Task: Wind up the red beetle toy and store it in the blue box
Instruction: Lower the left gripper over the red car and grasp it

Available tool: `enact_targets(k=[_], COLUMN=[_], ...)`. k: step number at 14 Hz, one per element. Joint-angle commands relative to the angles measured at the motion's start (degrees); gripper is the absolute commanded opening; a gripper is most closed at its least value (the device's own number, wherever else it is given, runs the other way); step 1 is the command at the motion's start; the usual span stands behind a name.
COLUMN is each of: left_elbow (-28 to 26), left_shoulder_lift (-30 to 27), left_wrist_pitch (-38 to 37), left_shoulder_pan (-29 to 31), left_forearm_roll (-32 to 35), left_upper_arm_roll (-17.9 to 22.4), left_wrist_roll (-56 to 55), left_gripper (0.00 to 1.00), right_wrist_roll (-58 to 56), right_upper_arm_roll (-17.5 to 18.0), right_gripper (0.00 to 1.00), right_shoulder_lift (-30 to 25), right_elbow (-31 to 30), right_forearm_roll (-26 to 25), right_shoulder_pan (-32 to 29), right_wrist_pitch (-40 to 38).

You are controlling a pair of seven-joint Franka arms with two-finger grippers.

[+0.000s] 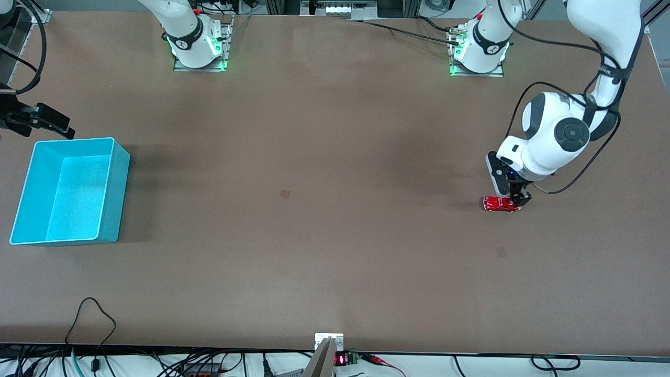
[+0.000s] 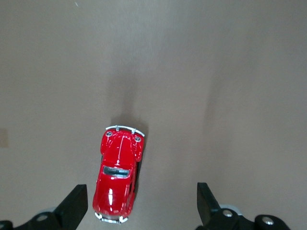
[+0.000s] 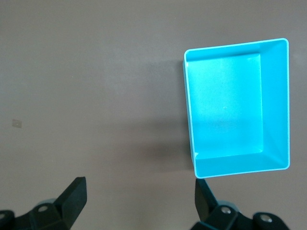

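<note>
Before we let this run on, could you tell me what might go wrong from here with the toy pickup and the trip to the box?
The red beetle toy sits off-centre between the open left gripper, close to one finger, so closing could push or roll it away. The blue box stands at the right arm's end of the table, so the carry or handover is long; a weak hold could drop the toy.

Beetle toy [image 1: 501, 203] sits on the table [image 1: 314, 235] toward the left arm's end, mid-right of the front view — left gripper [image 1: 510, 195] directly over it, fingers spread. Box [image 1: 68, 191] at the right arm's end, mid-left of frame, well apart from the toy — right gripper [image 1: 39, 121] above its upper edge, fingers spread.
</note>
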Motion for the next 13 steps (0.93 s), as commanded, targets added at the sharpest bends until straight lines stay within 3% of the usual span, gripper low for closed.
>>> enact_targets(k=[1,4,7,13], left_elbow=[2.7,4.0,6.3,7.5], left_shoulder_lift=[2.6,2.9,3.2,6.9], left_wrist_pitch=[0.1,0.0,0.1,1.0], left_shoulder_pan=[0.1,0.1,0.2,3.2], left_forearm_roll=[1.1,1.1,7.1,7.4], left_upper_arm_roll=[-0.3,-0.1,0.0,0.0], left_wrist_roll=[2.0,4.8,5.7,6.9], left_gripper=[1.0,1.0,1.0,0.95], right_wrist_roll=[-0.3,-0.3,-0.2,-0.3], right_upper_arm_roll=[-0.1,-0.1,0.0,0.0], right_gripper=[1.0,1.0,1.0,1.0], right_shoulder_lift=[0.2,0.5,0.5,0.6], right_elbow=[0.1,0.2,0.2,0.1], right_forearm_roll=[-0.1,0.0,0.0,0.0], right_shoulder_pan=[0.3,0.4,0.4,0.4], right_wrist_pitch=[-0.3,-0.2,-0.1,-0.2])
